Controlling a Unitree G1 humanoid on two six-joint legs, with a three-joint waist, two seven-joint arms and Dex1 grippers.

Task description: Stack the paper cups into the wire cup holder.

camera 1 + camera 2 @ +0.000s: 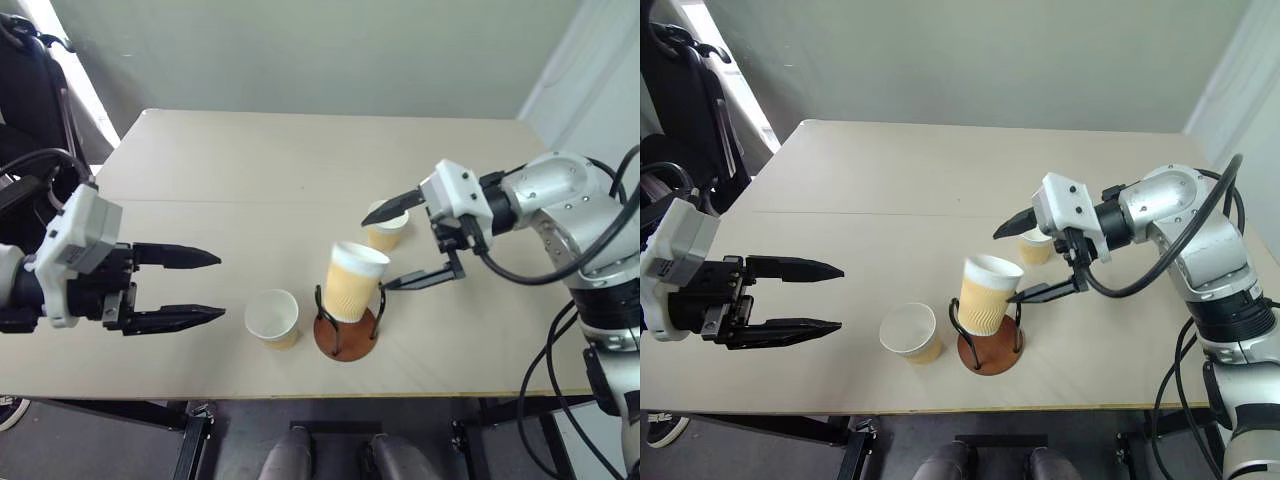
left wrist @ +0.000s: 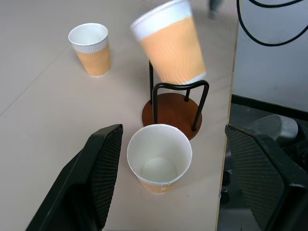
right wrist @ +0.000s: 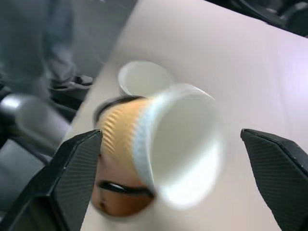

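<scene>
A tilted paper cup [image 1: 353, 281] sits between the black loops of the wire cup holder [image 1: 345, 333], near the front edge of the bench [image 1: 250, 170]. The right claw [image 1: 400, 245] hangs just beside it, fingers spread wide on either side of the cup. A second cup [image 1: 273, 317] stands upright just left of the holder's base, between it and the left claw [image 1: 205, 288], which is spread and empty. A third cup [image 1: 386, 230] stands behind the holder, partly hidden by the right claw's upper finger.
</scene>
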